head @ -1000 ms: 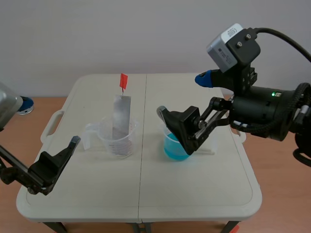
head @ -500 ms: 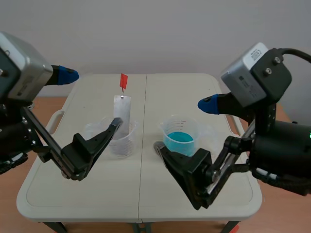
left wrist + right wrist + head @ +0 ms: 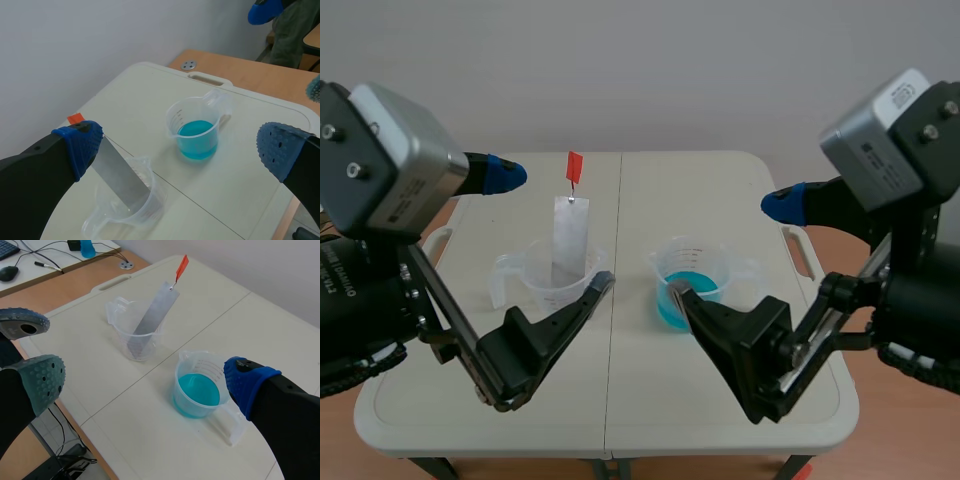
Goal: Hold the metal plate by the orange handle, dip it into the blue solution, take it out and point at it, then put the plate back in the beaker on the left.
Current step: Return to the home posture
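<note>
Above the pale desk, the left claw and the right claw both hang spread. We should pinch only the orange handle ahead of the left claw, then lift the metal plate straight up.

The metal plate was dull silver-grey with an orange-red handle at its twelve o'clock end, and it stood in a clear, colourless beaker. The second clear beaker, at three o'clock of the first, bore dark scale marks and held turquoise-blue solution. On the plain off-white desk, the black left gripper had blue dotted pads, the black right gripper one blue and one grey-green.
</note>
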